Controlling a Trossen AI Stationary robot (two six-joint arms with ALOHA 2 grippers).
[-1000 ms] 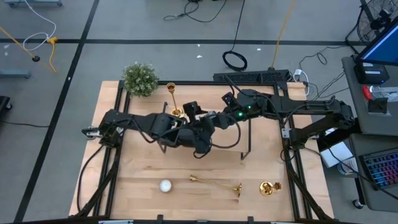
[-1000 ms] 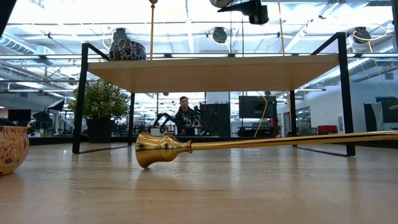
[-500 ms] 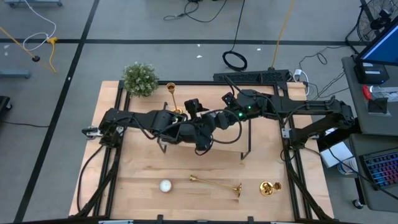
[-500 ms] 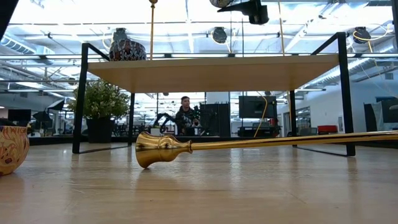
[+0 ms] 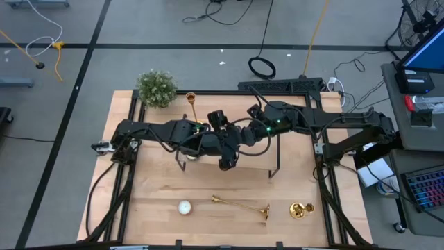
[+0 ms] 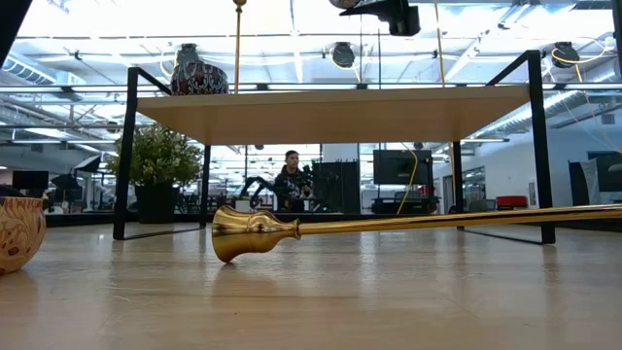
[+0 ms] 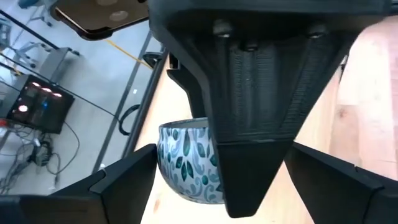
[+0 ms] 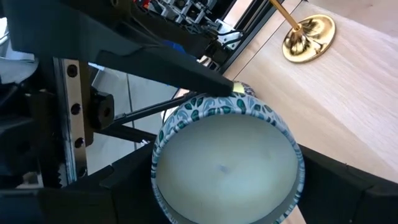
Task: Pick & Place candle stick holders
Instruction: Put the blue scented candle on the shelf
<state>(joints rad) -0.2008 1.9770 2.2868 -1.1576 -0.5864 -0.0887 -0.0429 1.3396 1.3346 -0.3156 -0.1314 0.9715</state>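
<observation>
One gold candle stick holder stands upright on the wooden shelf, resting on its round base. A second lies on its side on the table near the front edge. A third sits at the front right. Above the shelf my right gripper is shut on a round leaf-patterned candle jar filled with white wax. My left gripper is open, its fingers standing on either side of the same jar. My right gripper pinches the jar's round wall between its two fingers, one on each side just below the rim. The jar is lifted clear of the shelf, its open top showing. My left gripper has one fingertip at the jar's far rim; whether it touches cannot be told.
A dark patterned vase stands on the shelf's left end beside the upright holder's stem. A potted plant is at the far left corner. A patterned candle jar stands near the front edge. The shelf's black wire legs stand on the table.
My left arm's forearm has swung slightly toward the table's far edge, and its wrist has turned a little, closing in on the jar in my right gripper. The holders have not moved.
</observation>
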